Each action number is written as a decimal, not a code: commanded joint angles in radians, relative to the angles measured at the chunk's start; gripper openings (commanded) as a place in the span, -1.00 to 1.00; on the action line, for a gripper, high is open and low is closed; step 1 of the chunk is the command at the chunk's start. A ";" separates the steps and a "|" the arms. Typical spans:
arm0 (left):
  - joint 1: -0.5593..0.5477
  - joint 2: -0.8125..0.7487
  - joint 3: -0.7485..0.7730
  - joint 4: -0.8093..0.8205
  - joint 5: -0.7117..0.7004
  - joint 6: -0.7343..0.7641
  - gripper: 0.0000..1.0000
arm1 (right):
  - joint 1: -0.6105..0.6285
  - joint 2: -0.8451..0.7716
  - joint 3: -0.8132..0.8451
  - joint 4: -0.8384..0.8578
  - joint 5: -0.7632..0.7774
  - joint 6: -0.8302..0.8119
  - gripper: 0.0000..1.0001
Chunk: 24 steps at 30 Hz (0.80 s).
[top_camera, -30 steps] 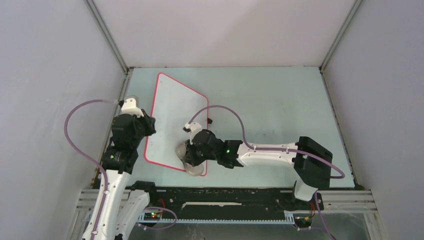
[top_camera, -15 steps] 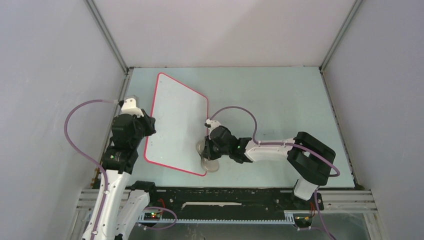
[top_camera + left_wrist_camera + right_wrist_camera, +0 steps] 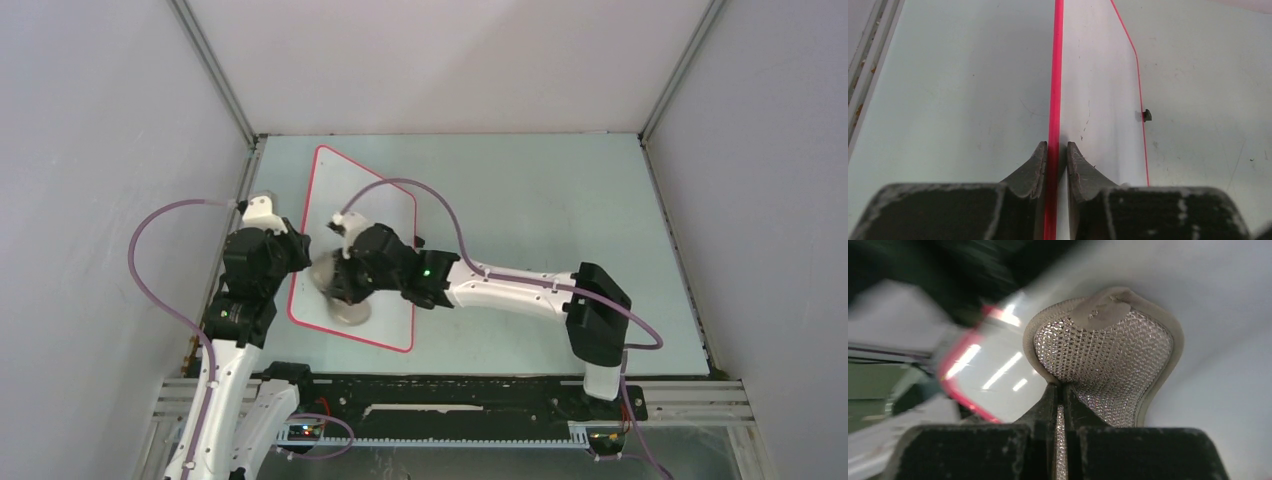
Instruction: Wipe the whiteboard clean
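Observation:
The whiteboard (image 3: 350, 205) is held tilted over the table's left half, its left edge raised, white with a red-pink rim and no writing visible. My left gripper (image 3: 297, 251) is shut on the whiteboard's left rim (image 3: 1054, 100), one finger on each side of the red edge. My right gripper (image 3: 345, 285) is shut on a grey knobbly cloth pad (image 3: 1103, 360) and holds it on the board's near-left part (image 3: 338, 298), close to the left gripper. The pad looks blurred with motion. A black clip (image 3: 1146, 115) shows on the board's right edge.
The pale green table (image 3: 540, 200) stretches to the right of the board. Grey walls enclose the back and both sides. The black base rail (image 3: 450, 395) runs along the near edge. The right arm's purple cable (image 3: 420, 195) arcs over the board.
My right gripper swept the pad from the board's near-right corner, off its edge, then back left across the board to the near-left part. The left gripper and board stayed put.

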<state>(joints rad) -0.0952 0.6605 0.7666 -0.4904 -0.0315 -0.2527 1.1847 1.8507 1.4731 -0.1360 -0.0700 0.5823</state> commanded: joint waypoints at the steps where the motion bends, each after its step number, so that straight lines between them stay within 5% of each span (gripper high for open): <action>1: -0.013 -0.001 -0.021 -0.059 0.048 -0.003 -1.00 | 0.055 0.069 0.183 0.112 -0.136 -0.016 -1.00; 8: -0.013 -0.010 -0.024 -0.056 0.049 -0.003 -1.00 | -0.036 0.158 0.254 0.119 -0.137 0.107 -1.00; 17: -0.012 -0.004 -0.023 -0.053 0.050 0.001 -1.00 | -0.182 0.086 -0.030 0.240 -0.082 0.162 -1.00; 24: -0.012 0.005 -0.024 -0.051 0.048 0.005 -1.00 | -0.257 0.115 -0.028 0.246 -0.082 0.135 -1.00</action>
<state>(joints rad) -0.0952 0.6586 0.7647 -0.4961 -0.0368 -0.2527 0.9535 1.9320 1.4300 0.0986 -0.2302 0.7498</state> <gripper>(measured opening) 0.186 0.018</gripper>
